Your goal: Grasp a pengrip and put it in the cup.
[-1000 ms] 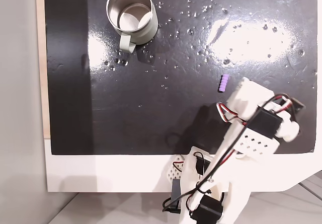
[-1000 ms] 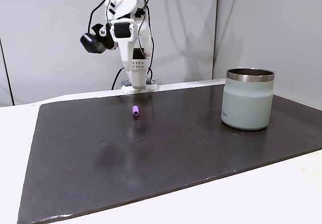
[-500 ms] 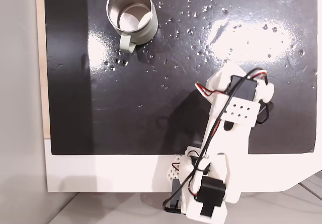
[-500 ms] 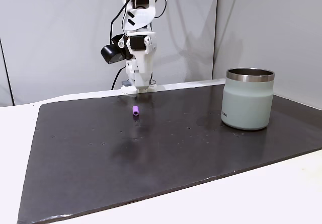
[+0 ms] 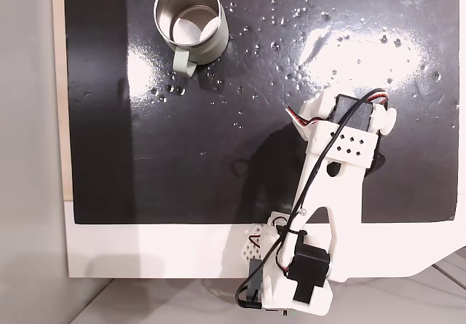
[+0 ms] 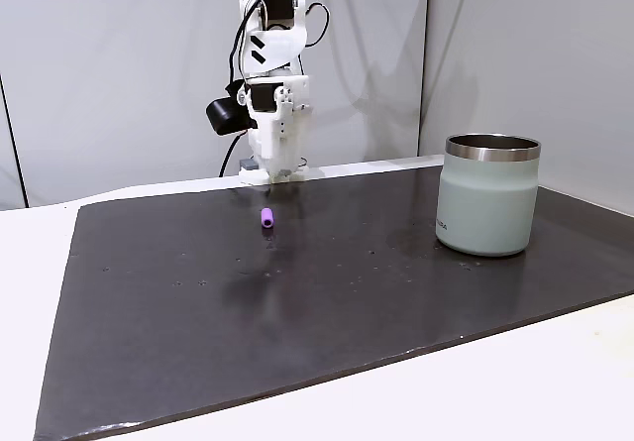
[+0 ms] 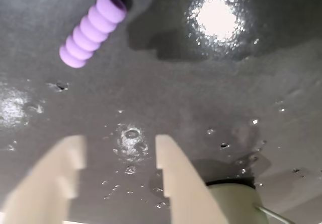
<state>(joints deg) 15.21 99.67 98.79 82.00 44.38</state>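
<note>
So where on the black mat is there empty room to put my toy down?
The widest bare stretch is the front of the mat, between the purple pengrip and the near white edge. There is also room between the pengrip and the cup. It is crowded at the back, where the arm leans over the pengrip with its open hand.
</note>
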